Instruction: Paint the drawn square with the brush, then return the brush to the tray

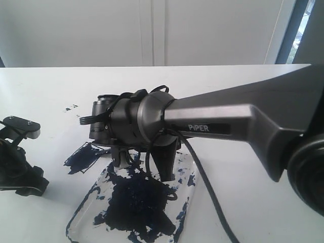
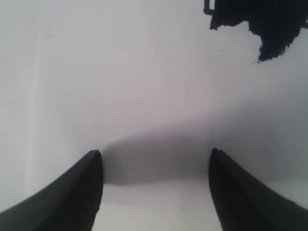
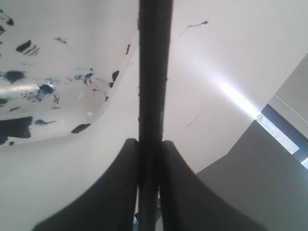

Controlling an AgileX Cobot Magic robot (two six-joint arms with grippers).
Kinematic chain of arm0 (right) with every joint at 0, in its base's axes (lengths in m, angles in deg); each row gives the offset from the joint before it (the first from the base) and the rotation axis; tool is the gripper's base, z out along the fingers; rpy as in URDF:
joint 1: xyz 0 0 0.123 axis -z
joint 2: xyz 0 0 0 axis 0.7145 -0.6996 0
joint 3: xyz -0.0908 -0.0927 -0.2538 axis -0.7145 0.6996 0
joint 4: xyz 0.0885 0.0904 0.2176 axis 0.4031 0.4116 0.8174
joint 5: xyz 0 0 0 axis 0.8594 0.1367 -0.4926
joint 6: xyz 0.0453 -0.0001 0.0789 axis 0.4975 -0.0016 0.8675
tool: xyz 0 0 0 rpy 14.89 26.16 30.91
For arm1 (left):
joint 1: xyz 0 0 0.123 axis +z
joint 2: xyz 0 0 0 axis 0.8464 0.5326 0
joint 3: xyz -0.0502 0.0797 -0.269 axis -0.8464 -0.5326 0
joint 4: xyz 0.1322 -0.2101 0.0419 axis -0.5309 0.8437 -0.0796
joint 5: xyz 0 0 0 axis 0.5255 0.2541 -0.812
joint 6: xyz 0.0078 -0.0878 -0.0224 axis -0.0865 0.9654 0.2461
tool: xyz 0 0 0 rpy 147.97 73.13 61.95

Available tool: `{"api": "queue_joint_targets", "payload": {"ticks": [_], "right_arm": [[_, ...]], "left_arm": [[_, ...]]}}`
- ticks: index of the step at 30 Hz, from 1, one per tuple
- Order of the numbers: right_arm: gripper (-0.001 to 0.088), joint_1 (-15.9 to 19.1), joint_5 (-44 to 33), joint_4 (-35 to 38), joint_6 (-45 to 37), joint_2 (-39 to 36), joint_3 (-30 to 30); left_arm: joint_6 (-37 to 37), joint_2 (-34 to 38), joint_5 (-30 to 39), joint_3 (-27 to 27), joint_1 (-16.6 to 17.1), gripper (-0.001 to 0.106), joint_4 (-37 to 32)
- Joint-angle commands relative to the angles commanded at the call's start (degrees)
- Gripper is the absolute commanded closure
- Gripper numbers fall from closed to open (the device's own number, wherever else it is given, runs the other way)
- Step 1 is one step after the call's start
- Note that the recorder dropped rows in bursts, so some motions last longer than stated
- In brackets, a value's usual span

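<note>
Right gripper: clamped on brush, shaft near tray corner.
Square: filled dark, beside tray's far end.
Left gripper: spread, empty, over paper.
Advice: bring brush over tray floor, lower flat, then release.

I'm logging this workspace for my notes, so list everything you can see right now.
tray: one, clear plastic smeared dark blue, near middle of the table
drawn square: one, filled dark blue, on the paper left of the tray
brush: one, thin black, clamped in the right gripper
paint specks: a few, dark, far left of the table
table: one, white
cable: one, black, hanging from the right arm
left gripper: one, black, open over bare paper
right gripper: one, black, over the tray's far end
</note>
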Motion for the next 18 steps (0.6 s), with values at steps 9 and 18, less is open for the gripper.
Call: {"api": "queue_joint_targets", "payload": {"ticks": [9, 18], "right_arm": [[0.0868, -1.9, 0.0, -4.8, 4.2, 0.0, 0.0], [0.0868, -1.9, 0.0, -4.3, 6.2, -0.6, 0.0]], "left_arm": [[0.0, 0.0, 0.0, 0.0, 0.0, 0.038, 0.0], [0.0, 0.0, 0.0, 0.0, 0.0, 0.038, 0.0]]}}
